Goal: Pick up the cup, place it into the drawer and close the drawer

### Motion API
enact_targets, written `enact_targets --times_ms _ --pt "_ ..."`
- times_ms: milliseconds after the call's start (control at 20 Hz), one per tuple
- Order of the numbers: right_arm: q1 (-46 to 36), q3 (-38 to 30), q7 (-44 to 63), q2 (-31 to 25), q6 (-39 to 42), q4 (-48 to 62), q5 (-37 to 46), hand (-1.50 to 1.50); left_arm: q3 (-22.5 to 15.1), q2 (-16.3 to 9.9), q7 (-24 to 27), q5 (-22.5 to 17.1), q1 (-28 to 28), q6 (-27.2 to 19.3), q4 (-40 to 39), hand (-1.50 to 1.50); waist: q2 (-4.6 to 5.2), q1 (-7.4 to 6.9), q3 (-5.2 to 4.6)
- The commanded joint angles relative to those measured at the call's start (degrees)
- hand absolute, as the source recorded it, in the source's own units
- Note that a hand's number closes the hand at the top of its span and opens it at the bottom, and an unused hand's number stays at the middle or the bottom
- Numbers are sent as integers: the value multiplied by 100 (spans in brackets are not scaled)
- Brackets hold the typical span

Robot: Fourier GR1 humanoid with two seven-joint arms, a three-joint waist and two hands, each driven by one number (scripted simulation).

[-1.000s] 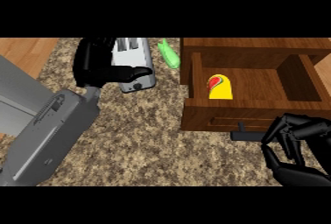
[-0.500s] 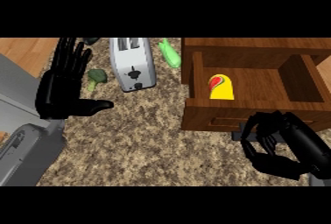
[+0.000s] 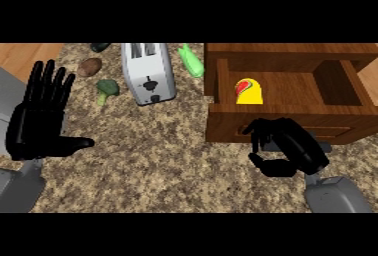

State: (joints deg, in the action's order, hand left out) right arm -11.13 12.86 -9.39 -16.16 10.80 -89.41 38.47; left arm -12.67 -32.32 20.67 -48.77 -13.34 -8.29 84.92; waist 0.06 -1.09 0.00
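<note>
A yellow cup (image 3: 249, 92) with red and green markings lies inside the open wooden drawer (image 3: 280, 125), near its left wall. My right hand (image 3: 286, 147) is at the drawer's front panel with its fingers curled against it, hiding the handle. My left hand (image 3: 40, 112) is at the left edge, fingers straight and up, holding nothing.
A grey toaster (image 3: 148, 72) stands on the speckled counter left of the drawer. Behind and beside it lie a green vegetable (image 3: 191, 61), a broccoli (image 3: 108, 88), a brown potato (image 3: 89, 66) and a dark item (image 3: 100, 47).
My right hand has moved up and left to the drawer's front. My left arm swung away from the toaster to the left edge, uncovering the toaster and the vegetables.
</note>
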Motion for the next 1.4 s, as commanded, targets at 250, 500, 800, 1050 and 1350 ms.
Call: enact_targets --times_ms 250,500,800,1050,1350 --pt "-1127 17 -513 293 -596 2532 911 -150 526 -56 209 20 820 924 10 -150 16 -27 1" --pt "-1751 -311 -915 789 -1141 3855 967 -150 828 106 -56 224 414 1133 -434 -150 13 39 3" --pt "-2895 -1045 -1655 523 -1072 5614 666 -150 1052 140 17 204 538 1542 -517 -150 45 -28 5" --pt "-3766 -1368 -1951 166 -907 6728 652 -150 1073 204 131 263 748 1753 -524 -150 85 -130 7" --pt "-4173 -1535 -2270 -169 -838 7460 678 -150 950 378 30 357 896 1532 -107 -150 128 -277 16"
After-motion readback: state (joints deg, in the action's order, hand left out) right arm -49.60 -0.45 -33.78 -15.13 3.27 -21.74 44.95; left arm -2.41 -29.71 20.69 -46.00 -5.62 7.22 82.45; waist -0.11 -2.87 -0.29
